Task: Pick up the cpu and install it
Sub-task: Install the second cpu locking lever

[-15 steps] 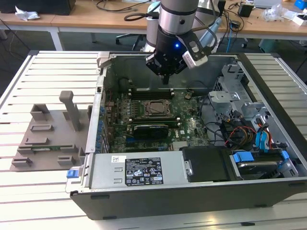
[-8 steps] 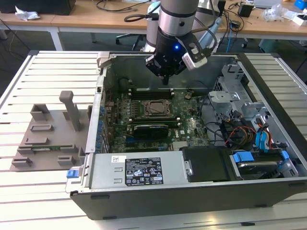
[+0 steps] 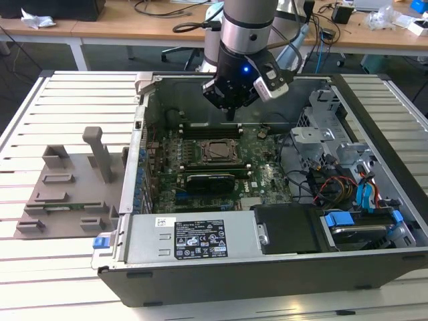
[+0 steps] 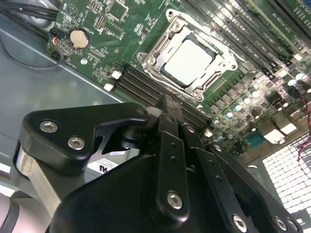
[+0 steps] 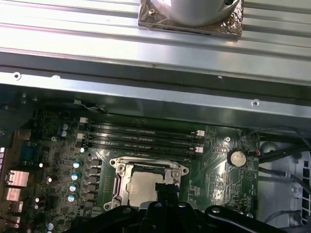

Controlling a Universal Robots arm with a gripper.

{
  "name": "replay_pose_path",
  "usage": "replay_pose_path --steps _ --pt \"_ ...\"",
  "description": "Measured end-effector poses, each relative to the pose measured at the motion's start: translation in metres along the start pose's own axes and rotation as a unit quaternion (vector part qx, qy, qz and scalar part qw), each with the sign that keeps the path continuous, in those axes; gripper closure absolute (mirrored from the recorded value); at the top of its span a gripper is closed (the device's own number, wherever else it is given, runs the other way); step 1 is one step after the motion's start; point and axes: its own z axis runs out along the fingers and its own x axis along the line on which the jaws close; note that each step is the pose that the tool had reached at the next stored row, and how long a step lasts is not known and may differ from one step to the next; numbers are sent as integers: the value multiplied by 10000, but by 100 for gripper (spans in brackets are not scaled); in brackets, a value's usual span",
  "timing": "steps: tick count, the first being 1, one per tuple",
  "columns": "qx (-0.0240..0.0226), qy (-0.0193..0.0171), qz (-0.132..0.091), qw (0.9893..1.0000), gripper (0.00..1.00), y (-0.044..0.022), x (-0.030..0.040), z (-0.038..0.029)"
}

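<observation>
Exterior view: the arm points straight down, gripper (image 3: 231, 114) apparently pinched shut, empty, above the seated cpu (image 3: 219, 151).

The space directly above the socket (image 3: 219, 151) is occupied by the gripper. On the socket's far side, the memory slots (image 3: 208, 128) are empty; on its near side, a black card (image 3: 210, 180) stands. Cables (image 3: 314, 184) are bunched toward the exterior view's right of it.

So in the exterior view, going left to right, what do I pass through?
Grey fixture block on the slatted table, then the case's left wall, the cpu in its socket with the gripper above it, the metal drive cage, the blue-tabbed cables.
</observation>
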Motion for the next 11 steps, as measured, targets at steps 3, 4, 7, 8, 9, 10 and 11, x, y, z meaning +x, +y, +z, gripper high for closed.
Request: replay_pose_path --steps 3,4,7,8,9,10,11 --pt "-1 -1 0 10000 89 -71 18 -5" --pt "0 0 0 10000 89 -88 22 -6" --pt "0 -1 0 10000 89 -111 28 2" --pt "0 0 1 10000 89 -115 30 4" --pt "0 -1 1 10000 89 -122 32 6" --pt "0 -1 0 10000 89 -129 34 8" --pt "0 -1 0 10000 89 -137 35 12"
